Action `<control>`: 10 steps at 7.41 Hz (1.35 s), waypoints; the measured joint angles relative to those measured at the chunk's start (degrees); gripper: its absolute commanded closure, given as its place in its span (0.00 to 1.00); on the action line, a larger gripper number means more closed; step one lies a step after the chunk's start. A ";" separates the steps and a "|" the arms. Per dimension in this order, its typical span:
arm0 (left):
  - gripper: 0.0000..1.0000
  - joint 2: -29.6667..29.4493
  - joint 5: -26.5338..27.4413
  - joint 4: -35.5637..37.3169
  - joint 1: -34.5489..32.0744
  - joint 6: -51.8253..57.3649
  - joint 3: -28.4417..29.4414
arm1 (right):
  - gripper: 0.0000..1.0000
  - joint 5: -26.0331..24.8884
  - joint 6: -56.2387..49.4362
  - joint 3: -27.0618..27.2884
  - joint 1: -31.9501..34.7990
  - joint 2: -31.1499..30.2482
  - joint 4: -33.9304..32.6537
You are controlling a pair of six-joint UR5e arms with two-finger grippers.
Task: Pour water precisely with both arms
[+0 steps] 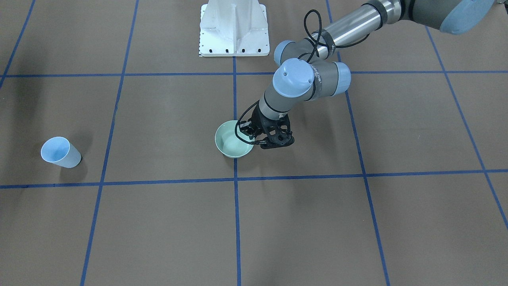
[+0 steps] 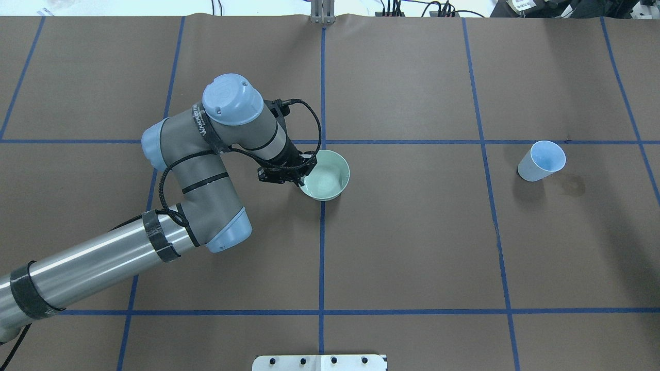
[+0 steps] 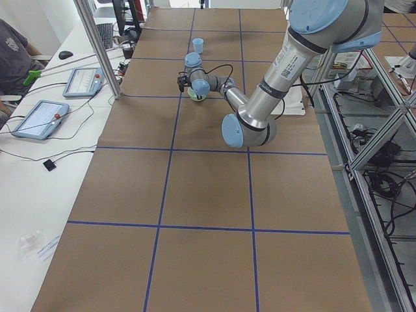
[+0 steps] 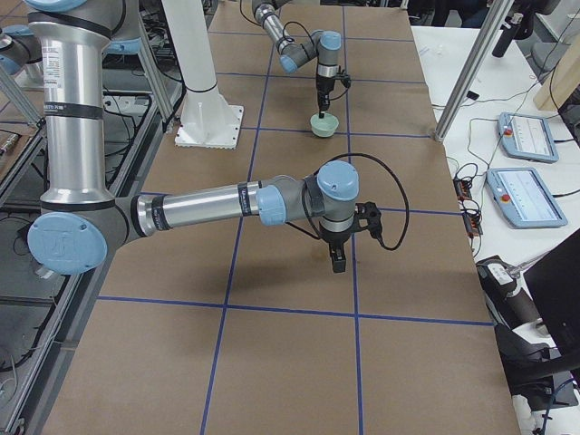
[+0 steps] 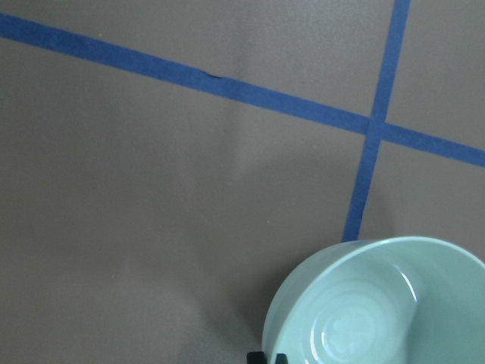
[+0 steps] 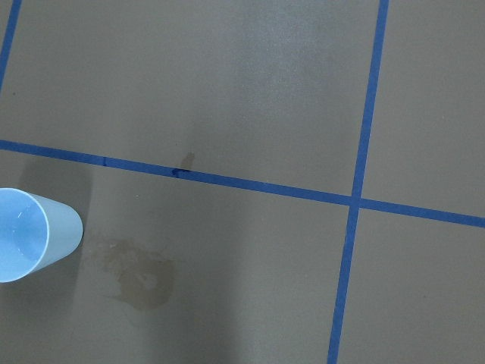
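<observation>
The left gripper (image 2: 303, 175) points down near the centre of the overhead view, its tip at the left-hand rim of a pale green bowl (image 2: 342, 170). In the left wrist view only two dark fingertips (image 5: 256, 357) show at the bottom edge, close together right at that rim. They pinch the rim. The water (image 5: 350, 334) shows only as a glossy sheen on the bowl's floor, with a thin white glint on the inner wall. It lies just beside those fingertips, toward the lower right of the wrist frame; how much there is cannot be told. The bowl sits flat on the brown table (image 2: 412, 232), on a vertical one of the blue tape lines (image 2: 402, 141), just below its crossing with a horizontal one. The left arm (image 2: 196, 170) enters from the lower left of the overhead view and folds back toward the bowl. The right gripper (image 4: 337, 260) appears only in the right-side view, mid-frame, hanging pointed down above the table, well apart from the bowl at upper centre; whether its jaws are apart or together cannot be told. The right arm (image 4: 199, 210) stretches level from that frame's left. A light blue cup (image 2: 541, 161) stands at the right of the overhead view, mouth up, well apart from the bowl, with a darker stain (image 2: 572, 185) just beside it at lower right. A white pedestal (image 1: 234, 28) stands at the top centre of the front view.
</observation>
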 measured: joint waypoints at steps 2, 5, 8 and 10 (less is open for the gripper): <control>0.11 0.00 0.00 -0.02 0.03 0.05 0.03 | 0.01 0.00 -0.02 0.00 0.00 0.01 -0.03; 0.00 -0.10 0.55 -0.06 0.41 -0.13 -0.02 | 0.01 0.02 -0.14 0.00 0.00 0.00 0.00; 0.00 0.02 -3.93 0.40 -2.83 -0.56 -1.76 | 0.01 0.15 -0.19 -0.03 0.00 -0.18 0.52; 0.00 2.37 -14.02 0.37 -8.08 -0.67 -2.54 | 0.01 0.89 0.01 -1.00 -0.92 -0.65 5.82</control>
